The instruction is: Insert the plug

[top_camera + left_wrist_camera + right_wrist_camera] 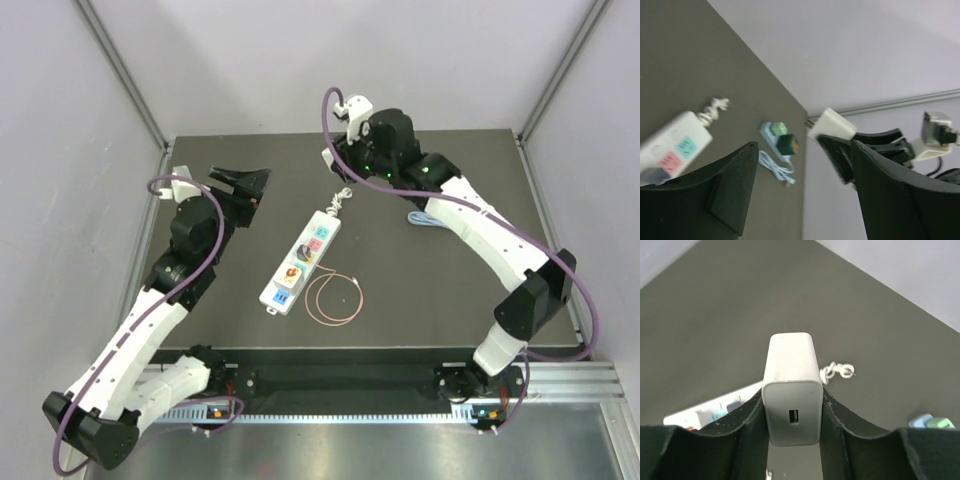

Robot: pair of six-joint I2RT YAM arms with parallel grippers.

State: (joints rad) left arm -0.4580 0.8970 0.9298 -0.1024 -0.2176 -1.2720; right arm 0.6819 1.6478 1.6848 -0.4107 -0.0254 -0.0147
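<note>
Plug (pixel 790 365) — white, clamped in the right tool (pixel 792 400), raised near the table's (pixel 430 300) far edge, mid-span. Power strip (pixel 301 258) — table centre, open room on its left. Left tool (pixel 804 150) — spread wide, holding nothing, by the far-left corner.

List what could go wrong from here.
1. The right gripper pinches the charger by its sides; pressed into a socket, it may slip or tilt.
2. The strip lies loose, and the left gripper is open and apart from it; a push may shift it.
3. The pink cable beside the strip may snag.
</note>
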